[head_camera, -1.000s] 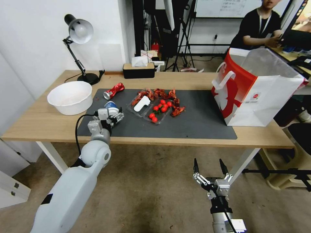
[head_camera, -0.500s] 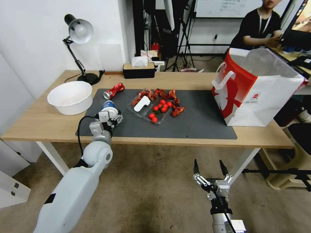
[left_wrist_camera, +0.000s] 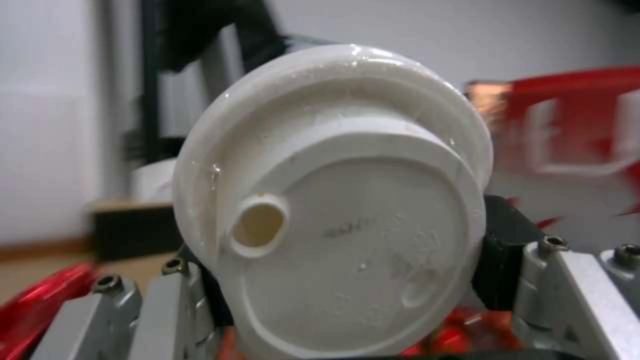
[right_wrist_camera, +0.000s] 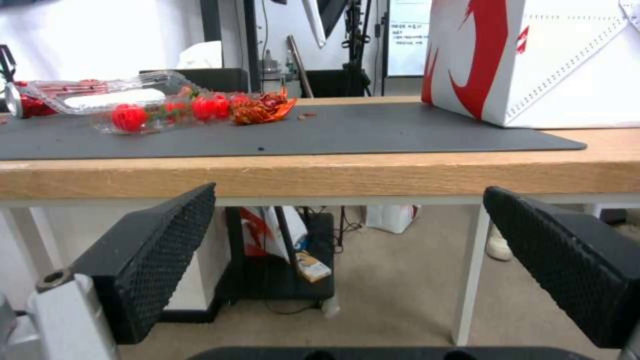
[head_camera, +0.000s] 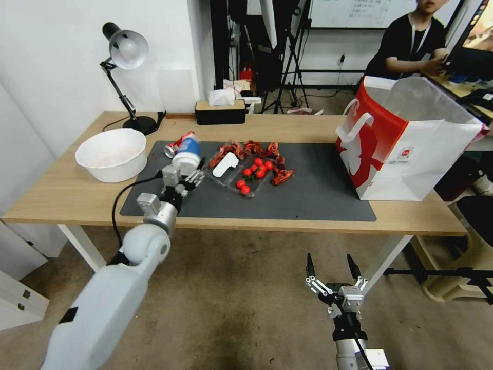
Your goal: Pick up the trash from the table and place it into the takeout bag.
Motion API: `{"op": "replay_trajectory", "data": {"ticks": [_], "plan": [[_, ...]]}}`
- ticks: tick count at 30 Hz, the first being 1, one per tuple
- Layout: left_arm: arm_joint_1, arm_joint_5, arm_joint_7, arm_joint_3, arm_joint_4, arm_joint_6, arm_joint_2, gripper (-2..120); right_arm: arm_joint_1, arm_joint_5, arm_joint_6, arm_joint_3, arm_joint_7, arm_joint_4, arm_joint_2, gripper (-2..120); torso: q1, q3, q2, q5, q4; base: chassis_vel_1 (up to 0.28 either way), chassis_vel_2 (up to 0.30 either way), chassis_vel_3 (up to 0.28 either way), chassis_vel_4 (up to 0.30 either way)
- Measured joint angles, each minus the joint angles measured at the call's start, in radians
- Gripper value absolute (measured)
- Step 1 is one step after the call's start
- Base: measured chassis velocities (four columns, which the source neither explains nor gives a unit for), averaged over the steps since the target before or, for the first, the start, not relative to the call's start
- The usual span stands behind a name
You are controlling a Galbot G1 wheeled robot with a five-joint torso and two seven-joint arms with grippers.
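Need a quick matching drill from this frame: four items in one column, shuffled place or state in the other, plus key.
Items:
1. blue-white lidded cup
2. crushed red can
3. takeout bag
4. right gripper

States:
A. open, below the table edge
B. standing at the table's right end
C. clamped in the left gripper, lifted
D. lying on the mat behind the cup

Pairs: 1-C, 2-D, 3-B, 4-A
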Motion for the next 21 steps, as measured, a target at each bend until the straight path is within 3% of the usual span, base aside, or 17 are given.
{"op": "replay_trajectory", "data": {"ticks": [2, 3, 6, 7, 11, 12, 15, 21], "plan": [[-0.045, -0.05, 0.148, 0.015, 0.019, -0.018, 0.011, 62, -0.003, 0.0, 0.004, 0.0, 0.0, 0.0, -0.002, 100, 0.0, 0.0, 0.0, 0.0002, 0.0002, 0.0, 0.0, 0.0, 0.0], [-0.045, -0.05, 0.148, 0.015, 0.019, -0.018, 0.011, 62, -0.003, 0.0, 0.004, 0.0, 0.0, 0.0, -0.002, 100, 0.0, 0.0, 0.0, 0.0002, 0.0002, 0.0, 0.0, 0.0, 0.0], [-0.101, -0.055, 0.292, 0.044, 0.047, -0.033, 0.017, 62, -0.004, 0.0, 0.005, 0.001, 0.001, 0.004, -0.004, 100, 0.0, 0.0, 0.0, 0.0001, 0.0001, 0.0, 0.0, 0.0, 0.0], [-0.101, -0.055, 0.292, 0.044, 0.047, -0.033, 0.017, 62, -0.004, 0.0, 0.005, 0.001, 0.001, 0.004, -0.004, 100, 0.0, 0.0, 0.0, 0.0001, 0.0001, 0.0, 0.0, 0.0, 0.0], [-0.176, -0.045, 0.424, 0.11, 0.069, -0.051, 0.026, 62, -0.005, 0.001, 0.007, 0.002, 0.001, 0.005, -0.005, 100, 0.0, 0.0, 0.0, 0.0002, 0.0002, 0.0, 0.0, 0.0, 0.0], [-0.176, -0.045, 0.424, 0.11, 0.069, -0.051, 0.026, 62, -0.005, 0.001, 0.007, 0.002, 0.001, 0.005, -0.005, 100, 0.0, 0.0, 0.0, 0.0002, 0.0002, 0.0, 0.0, 0.0, 0.0], [-0.242, -0.038, 0.541, 0.188, 0.096, -0.061, 0.027, 62, -0.009, 0.003, 0.011, 0.004, 0.001, 0.004, -0.003, 100, 0.0, 0.0, 0.0, 0.0002, 0.0003, 0.0, 0.0, 0.0, 0.0], [-0.326, -0.046, 0.578, 0.272, 0.151, -0.058, 0.007, 62, -0.014, 0.002, 0.014, 0.007, 0.001, 0.004, -0.001, 100, 0.0, 0.0, 0.0, 0.0, 0.0002, 0.0, 0.0, 0.0, 0.0]]}}
